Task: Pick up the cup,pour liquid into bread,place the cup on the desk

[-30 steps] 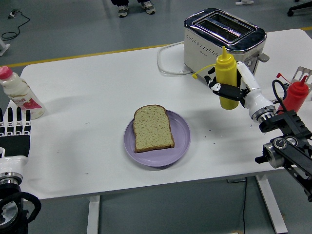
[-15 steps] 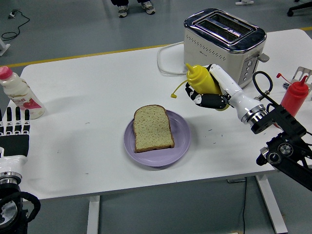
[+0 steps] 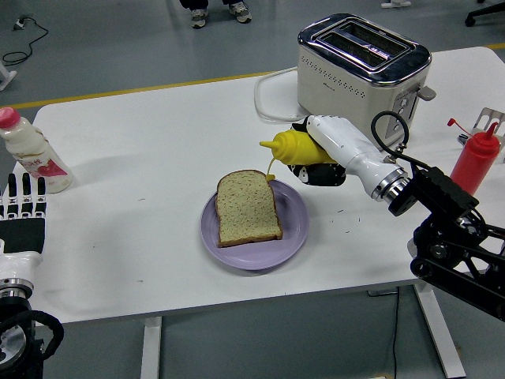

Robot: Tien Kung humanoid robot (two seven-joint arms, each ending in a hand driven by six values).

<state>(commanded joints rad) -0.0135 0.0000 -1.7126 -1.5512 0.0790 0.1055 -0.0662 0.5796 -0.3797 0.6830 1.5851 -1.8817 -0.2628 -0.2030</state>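
I've swung the yellow squeeze bottle [image 3: 298,147] from upright to nearly flat, my right hand [image 3: 322,162] clenched around it, nozzle now over the bread's [image 3: 247,207] top corner on the purple plate [image 3: 293,223] — pouring looks imminent.

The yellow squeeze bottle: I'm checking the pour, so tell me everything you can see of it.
The yellow squeeze bottle looks like soft plastic, with a pointed nozzle and a thin yellow strand hanging from its tip. It lies tipped nearly sideways in the air, nozzle pointing left over the bread's far right corner. The right hand grips its body; nothing else touches it.
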